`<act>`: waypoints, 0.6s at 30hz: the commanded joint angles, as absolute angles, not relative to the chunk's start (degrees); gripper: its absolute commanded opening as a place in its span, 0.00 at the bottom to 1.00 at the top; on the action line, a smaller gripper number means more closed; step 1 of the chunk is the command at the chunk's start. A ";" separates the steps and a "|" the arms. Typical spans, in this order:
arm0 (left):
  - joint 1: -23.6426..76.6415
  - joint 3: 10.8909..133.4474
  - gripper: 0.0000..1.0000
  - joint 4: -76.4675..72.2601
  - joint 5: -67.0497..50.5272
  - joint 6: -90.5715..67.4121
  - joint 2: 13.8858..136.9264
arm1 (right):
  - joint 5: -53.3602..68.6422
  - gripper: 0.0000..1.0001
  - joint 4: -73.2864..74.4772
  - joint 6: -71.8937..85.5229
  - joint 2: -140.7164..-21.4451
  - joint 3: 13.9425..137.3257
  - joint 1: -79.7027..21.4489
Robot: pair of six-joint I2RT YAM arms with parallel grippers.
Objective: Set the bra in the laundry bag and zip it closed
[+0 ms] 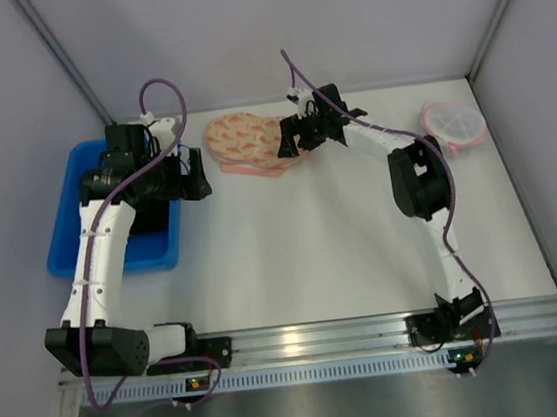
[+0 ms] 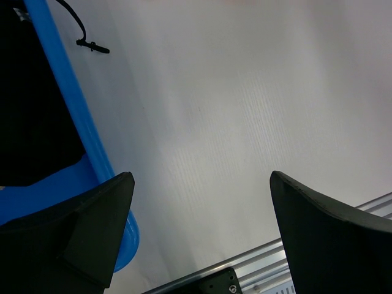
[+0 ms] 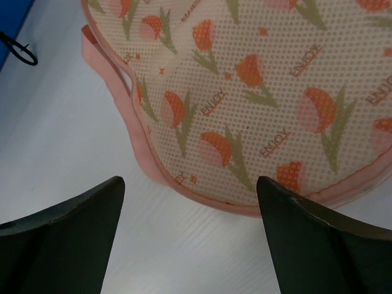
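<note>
Right gripper (image 3: 190, 184) hangs just over the laundry bag (image 3: 245, 92), jaws spread wide and nothing between them. The bag lies flat at the far side of the table (image 1: 294, 257), with its pink edge right under those fingers. Left gripper (image 2: 202, 177) hovers by the blue bin (image 1: 61, 243), also spread and empty. No bra anywhere I can see, so whether it's in the bag I can't tell. Looks like the bag-edge step to me: next it'll need to find the zip pull along that rim, and I can't spot one.
</note>
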State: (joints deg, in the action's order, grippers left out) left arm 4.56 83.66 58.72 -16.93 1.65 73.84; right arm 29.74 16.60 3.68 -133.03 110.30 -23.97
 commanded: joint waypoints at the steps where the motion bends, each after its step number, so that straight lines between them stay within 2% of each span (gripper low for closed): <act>1: 4.22 83.93 0.98 58.53 -15.56 1.67 72.07 | 29.62 0.89 13.09 8.87 -133.51 108.39 -25.66; 7: 4.13 84.90 0.99 58.27 -15.38 1.05 72.25 | 32.42 0.77 11.51 17.39 -129.22 96.54 -23.38; 12: 4.22 84.82 0.99 58.36 -15.82 0.97 71.02 | 34.27 0.72 6.24 21.71 -118.41 81.50 -22.76; 18: 4.22 84.38 0.99 58.36 -16.70 1.06 69.35 | 35.51 0.70 10.19 22.33 -106.01 68.32 -23.20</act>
State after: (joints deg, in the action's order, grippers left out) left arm 4.51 83.66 58.72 -15.66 1.54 71.81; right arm 34.35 8.86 20.91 -112.88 72.31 -23.09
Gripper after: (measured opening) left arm 0.985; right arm 0.698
